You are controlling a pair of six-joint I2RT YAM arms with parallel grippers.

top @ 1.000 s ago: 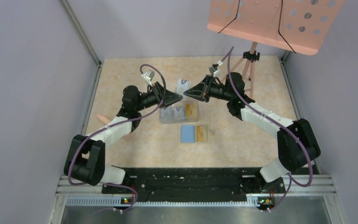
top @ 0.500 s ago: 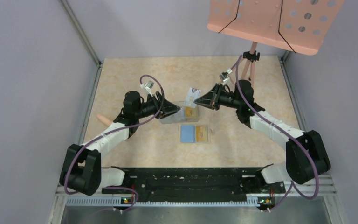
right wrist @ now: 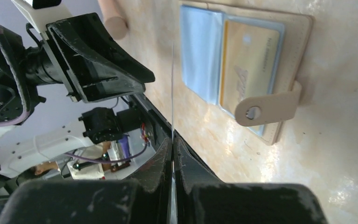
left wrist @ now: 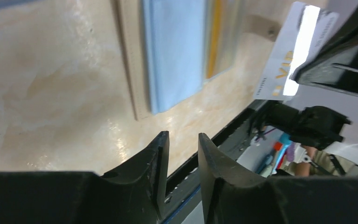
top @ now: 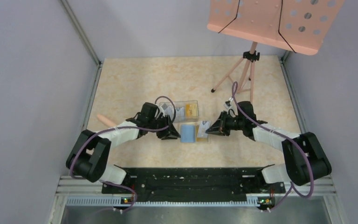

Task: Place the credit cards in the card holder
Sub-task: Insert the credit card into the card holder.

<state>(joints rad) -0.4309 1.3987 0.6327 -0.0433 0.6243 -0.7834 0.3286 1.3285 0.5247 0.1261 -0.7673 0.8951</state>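
The card holder (top: pixel 188 133) lies open on the table, light blue inside, with a yellow-orange card (top: pixel 201 133) in its right pocket. My right gripper (top: pixel 209 129) is shut on a white credit card (top: pixel 205 126), held at the holder's right edge. In the right wrist view that card (right wrist: pixel 172 93) shows edge-on between the shut fingers, left of the holder (right wrist: pixel 303 46). My left gripper (top: pixel 172 132) sits just left of the holder, jaws a little apart and empty. The left wrist view shows its gripper (left wrist: pixel 182 140), the holder (left wrist: pixel 172 51) and the white card (left wrist: pixel 289 51).
A clear plastic box (top: pixel 168 106) with more cards stands just behind the holder. A pink music stand (top: pixel 270 23) on a tripod (top: pixel 242 70) is at the back right. A pink stick (top: pixel 105 120) lies at the left. Grey walls close both sides.
Both arms have come down and nearer from above the clear box. The right gripper brought the white card to the holder's right edge. The left gripper moved to the holder's left side.
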